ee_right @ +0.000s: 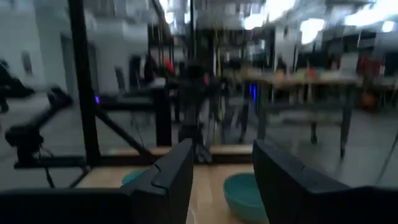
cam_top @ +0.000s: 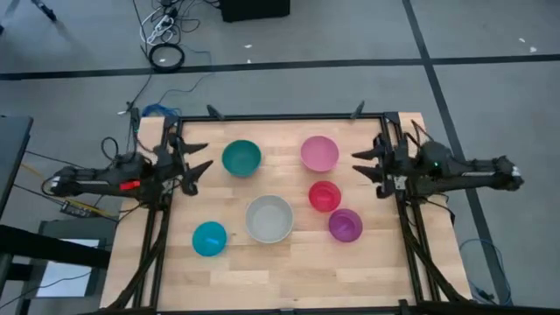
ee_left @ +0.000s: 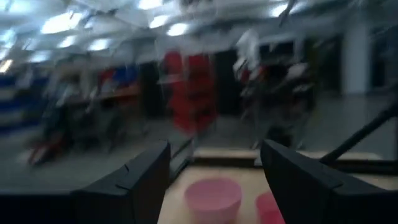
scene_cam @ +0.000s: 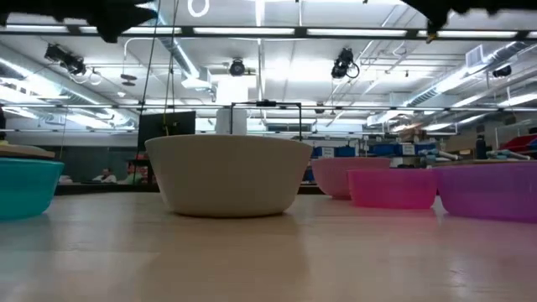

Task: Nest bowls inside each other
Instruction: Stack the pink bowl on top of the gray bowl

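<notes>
Six bowls stand apart, each on its base, on the wooden table. They are a teal-green bowl, a pale pink bowl, a red-pink bowl, a purple bowl, a larger grey-white bowl and a cyan bowl. My left gripper hovers open over the table's left edge, pointing level toward the pale pink bowl. My right gripper hovers open over the right edge, facing the teal-green bowl. Neither gripper has anything between its fingers.
A black metal frame runs along the far edge and down both sides of the table, carrying the two arms. In the low view the grey-white bowl stands nearest the camera. Bare wood lies along the near edge. Cables lie on the floor beyond.
</notes>
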Motion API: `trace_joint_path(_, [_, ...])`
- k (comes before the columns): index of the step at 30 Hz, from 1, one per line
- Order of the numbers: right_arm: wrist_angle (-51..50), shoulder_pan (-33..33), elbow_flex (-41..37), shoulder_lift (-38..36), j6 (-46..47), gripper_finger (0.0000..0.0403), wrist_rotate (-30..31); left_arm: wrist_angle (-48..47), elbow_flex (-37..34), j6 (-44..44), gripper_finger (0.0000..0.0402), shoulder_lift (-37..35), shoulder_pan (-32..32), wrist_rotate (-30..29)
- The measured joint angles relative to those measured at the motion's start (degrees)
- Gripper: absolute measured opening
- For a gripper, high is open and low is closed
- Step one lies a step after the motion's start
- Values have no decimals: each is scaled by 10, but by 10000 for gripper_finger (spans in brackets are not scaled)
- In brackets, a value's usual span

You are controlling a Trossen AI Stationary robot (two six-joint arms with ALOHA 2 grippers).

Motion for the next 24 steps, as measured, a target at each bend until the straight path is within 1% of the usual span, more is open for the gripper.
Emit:
trace_joint_path(2, [-71,0,96,90,16,155,23,-106,78,-54,259,75,13,-37])
trace_joint_path(4, [-186,-6,199,178,61,155,86,-218,156,-103,259,146,25,-55])
trace_joint_path(6, [-316,-15,295,255,108,155,147,-295,217,-133,259,206,31,-56])
trace_joint_path(8, [-409,-23,369,315,138,155,182,-312,255,-166,259,256,31,-54])
trace_joint_path(10, [-459,-30,416,364,147,155,192,-294,273,-219,259,295,29,-38])
trace_joint_path(12, [-471,-34,436,399,143,155,190,-257,284,-245,259,327,28,-9])
trace_joint_path(14, [-460,-34,441,420,132,155,183,-225,286,-225,259,349,28,11])
trace_joint_path(17, [-427,-34,443,442,109,155,150,-190,286,-194,259,377,28,38])
trace_joint_path(21, [-413,-31,443,470,71,155,48,-166,287,-187,259,400,28,48])
trace_joint_path(24, [-396,-28,443,485,53,155,-10,-159,286,-187,259,412,31,46])
